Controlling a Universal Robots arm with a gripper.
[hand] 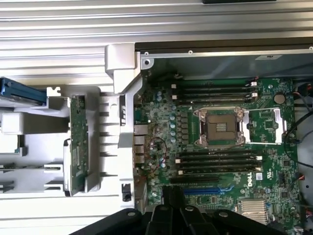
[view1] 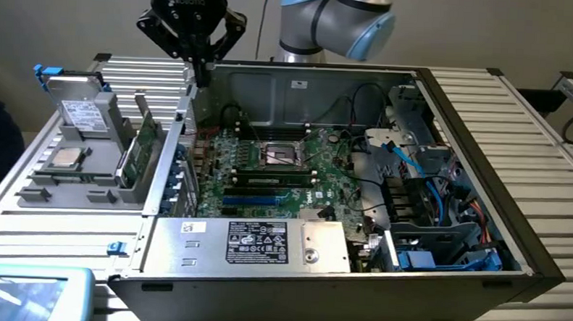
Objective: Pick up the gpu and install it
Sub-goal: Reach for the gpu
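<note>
Gripper seen at 11 o'clock in the exterior view, pointed straight down, black fingers pressed together tip to tip, grey-and-blue arm joint seen at 12 o'clock, bent behind the gripper

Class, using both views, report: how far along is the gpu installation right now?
Done: nothing yet; the gpu stands on edge in the grey rack outside the computer case. In hand: nothing; the gripper is shut and empty, above the case's wall beside the rack. Left: pick-up and install; the motherboard's blue slot is vacant.
</note>
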